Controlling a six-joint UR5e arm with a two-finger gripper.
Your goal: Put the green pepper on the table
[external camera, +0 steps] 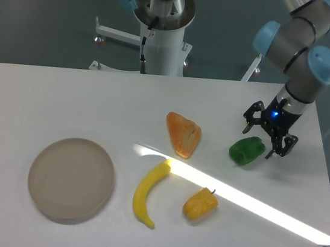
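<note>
The green pepper [246, 151] is small, glossy and dark green. It lies on the white table [46, 102] at the right side. My gripper [265, 142] hangs just above and to the right of it, fingers spread wide and open. One finger [250, 124] is on the pepper's far side and the other finger [285, 146] is to its right. The fingers do not close on the pepper.
An orange-red slice-shaped piece [183, 135] lies at the table's centre. A yellow banana [148, 192] and an orange-yellow pepper [200, 204] lie nearer the front. A round beige plate [71, 179] sits at the front left. A bright strip of sunlight crosses the table.
</note>
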